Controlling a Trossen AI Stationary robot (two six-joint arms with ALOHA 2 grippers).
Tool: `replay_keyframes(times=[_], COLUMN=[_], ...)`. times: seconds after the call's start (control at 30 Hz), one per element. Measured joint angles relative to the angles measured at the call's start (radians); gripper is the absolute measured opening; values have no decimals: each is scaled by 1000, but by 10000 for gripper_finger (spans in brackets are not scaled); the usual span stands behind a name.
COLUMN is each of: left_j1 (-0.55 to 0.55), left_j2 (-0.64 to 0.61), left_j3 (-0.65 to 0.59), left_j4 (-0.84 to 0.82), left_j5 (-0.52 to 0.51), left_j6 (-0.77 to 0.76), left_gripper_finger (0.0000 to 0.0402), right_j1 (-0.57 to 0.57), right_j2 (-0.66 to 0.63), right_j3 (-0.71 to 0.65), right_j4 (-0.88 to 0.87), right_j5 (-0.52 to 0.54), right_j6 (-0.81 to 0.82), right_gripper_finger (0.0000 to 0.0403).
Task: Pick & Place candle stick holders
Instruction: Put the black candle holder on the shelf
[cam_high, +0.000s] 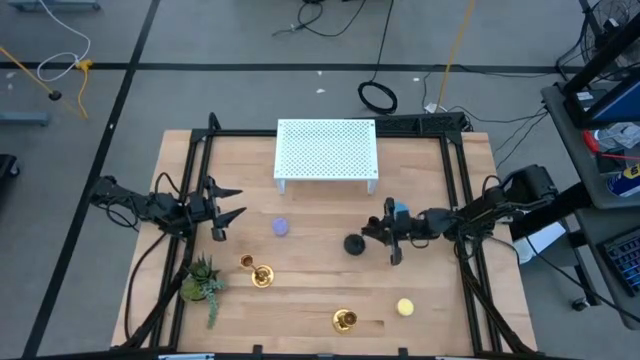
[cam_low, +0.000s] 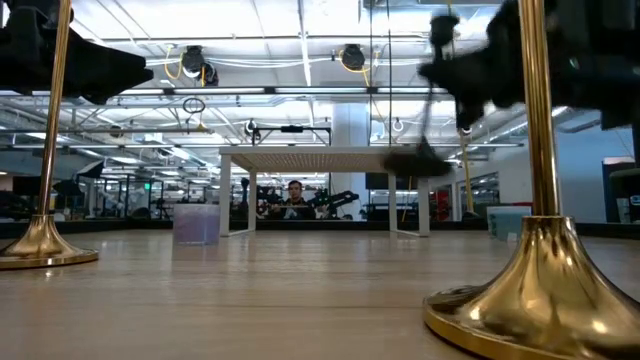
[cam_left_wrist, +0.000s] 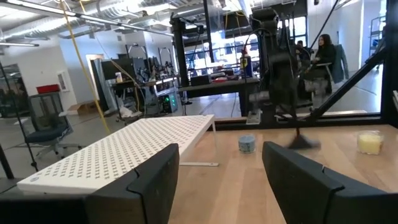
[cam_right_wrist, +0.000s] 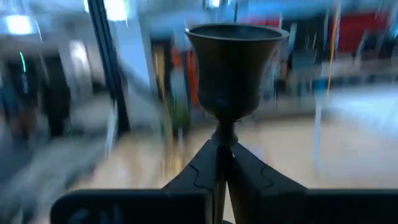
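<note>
Two gold holders (cam_high: 262, 276) (cam_high: 344, 320) stand at the desk's (cam_high: 300, 300) near edge. Right tool (cam_high: 393, 240) at 3 o'clock pinches the black holder (cam_right_wrist: 233, 68) by its stem; thin grip, it could twist loose mid-swing. Left tool (cam_high: 222, 212) at 9 o'clock hangs spread.

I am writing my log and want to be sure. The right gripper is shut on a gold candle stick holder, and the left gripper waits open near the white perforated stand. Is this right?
Not quite: the holder in the right gripper is the black candle stick holder, as the right wrist view shows. Both gold candle stick holders stand on the table in the high view. The left gripper does wait open near the white perforated stand.
</note>
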Motion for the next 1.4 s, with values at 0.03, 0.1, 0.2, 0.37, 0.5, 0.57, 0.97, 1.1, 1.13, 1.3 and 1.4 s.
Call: replay_keyframes(times=[0.03,0.1,0.2,0.37,0.5,0.57,0.97,1.1,1.13,1.3,1.4], left_j1=[0,0,0,0,0,0,0,0,0,0,0], left_j2=[0,0,0,0,0,0,0,0,0,0,0], left_j3=[0,0,0,0,0,0,0,0,0,0,0], left_j4=[0,0,1,5,4,-8,-10,-9,-10,-7,1], left_j5=[0,0,0,0,1,2,3,3,3,3,3], left_j6=[-4,-3,13,7,11,7,8,6,4,-19,-31], left_gripper_finger=[239,239,239,239,239,239,239,239,239,239,239], right_j1=[-6,-25,-80,-238,-386,-458,-761,-800,-808,-837,-845], right_j2=[-1,-2,-34,-127,-179,-180,-174,-173,-174,-149,-117], right_j3=[19,64,150,343,531,595,605,580,574,552,552], right_j4=[41,81,44,-389,-791,-883,-1015,-1018,-1010,-957,-887], right_j5=[13,25,25,22,24,24,15,15,16,-15,-92], right_j6=[-11,-54,-100,-132,-159,-167,-76,-79,-79,-79,-76], right_gripper_finger=[10,14,14,11,12,14,16,16,17,17,17])
